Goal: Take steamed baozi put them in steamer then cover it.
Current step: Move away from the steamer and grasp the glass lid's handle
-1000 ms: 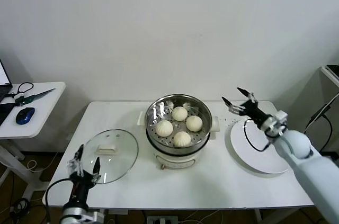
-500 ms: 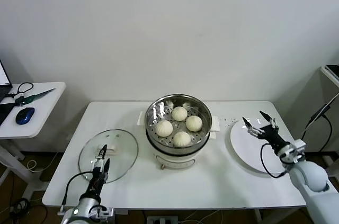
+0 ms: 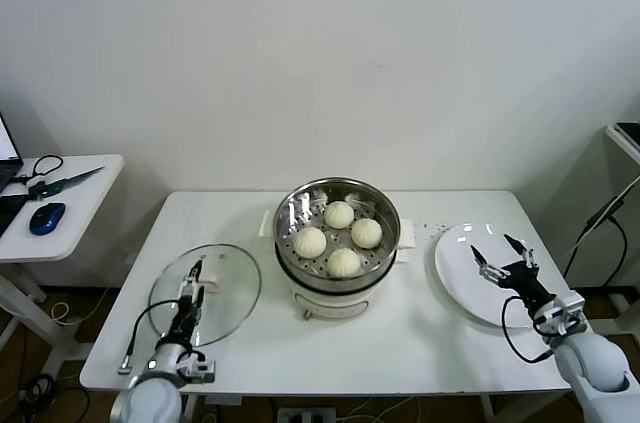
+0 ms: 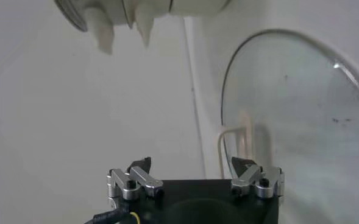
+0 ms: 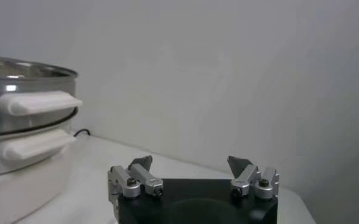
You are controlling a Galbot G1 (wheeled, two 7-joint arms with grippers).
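Head view: 4 round cream-white steamed baozi (image 3: 339, 237) sit on the perforated tray of the shiny round stainless-steel steamer (image 3: 338, 247), mid-table. The round clear glass cover (image 3: 205, 294) lies flat to its left, its white rectangular handle running left-right. The left gripper (image 3: 191, 288) hovers over the cover, jaws wide apart; the right gripper (image 3: 503, 257) is spread above the flat white plate (image 3: 466, 294). The white table (image 3: 420, 343) stands against a bare white wall (image 3: 300, 53).

Left wrist view: splayed fingertips (image 4: 142, 164) face the cover's rim (image 4: 225, 97).

Right wrist view: released fingers (image 5: 141, 163), the steamer's white side handle (image 5: 38, 102) nearby.
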